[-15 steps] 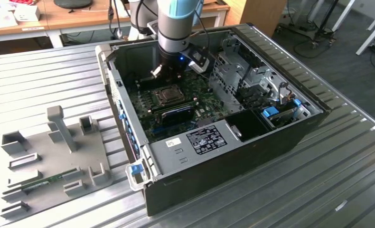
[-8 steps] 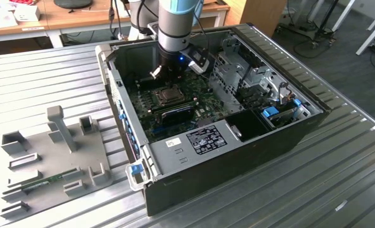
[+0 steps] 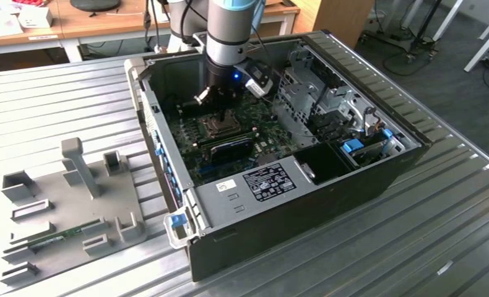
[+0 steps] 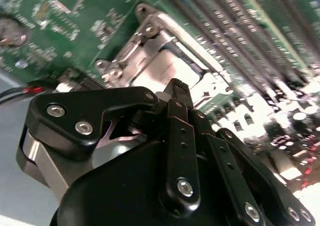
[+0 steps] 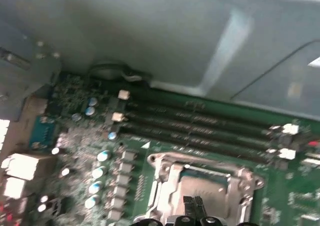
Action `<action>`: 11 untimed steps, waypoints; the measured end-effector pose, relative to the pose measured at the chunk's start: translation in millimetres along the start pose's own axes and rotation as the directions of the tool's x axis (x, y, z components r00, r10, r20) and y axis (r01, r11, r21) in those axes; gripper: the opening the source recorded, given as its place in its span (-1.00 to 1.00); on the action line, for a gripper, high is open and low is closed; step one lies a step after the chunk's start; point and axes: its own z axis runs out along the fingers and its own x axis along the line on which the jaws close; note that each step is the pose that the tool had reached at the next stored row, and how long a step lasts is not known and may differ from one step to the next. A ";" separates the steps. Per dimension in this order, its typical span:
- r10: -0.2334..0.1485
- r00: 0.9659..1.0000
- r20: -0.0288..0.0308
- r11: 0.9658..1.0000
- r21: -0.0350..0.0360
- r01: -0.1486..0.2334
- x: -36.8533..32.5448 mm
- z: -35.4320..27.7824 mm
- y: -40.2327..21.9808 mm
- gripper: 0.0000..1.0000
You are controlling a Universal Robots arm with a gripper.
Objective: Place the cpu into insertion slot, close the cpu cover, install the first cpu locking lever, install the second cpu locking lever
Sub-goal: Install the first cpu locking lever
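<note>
black fingers [image 4: 181, 86] pinched together, empty, just above insertion slot [image 5: 202, 188] w/ silvery cpu cover [image 4: 150, 41] down.

A long table [image 3: 442, 247] of ribbed silvery metal slats carries everything here. On it lies an open black computer case [image 3: 377, 179] on its side, its open side up, stretching from the middle of the table towards the exterior view's right. Just beside it, on the exterior view's left, a flat grey fixture plate [image 3: 63, 204] rests on the slats. Grey blocks and one tall post [image 3: 79, 166] stand up from the plate, and a narrow green memory stick [image 3: 56, 237] lies near its front edge.
</note>
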 end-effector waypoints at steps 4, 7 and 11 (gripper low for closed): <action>0.005 1.000 -0.018 1.000 0.021 -0.004 0.0 0.1 0.0 -0.80; 0.005 1.000 -0.018 1.000 0.022 -0.004 0.0 0.0 0.0 -0.80; 0.040 0.999 -0.015 0.999 0.022 -0.039 0.0 0.1 0.0 -0.80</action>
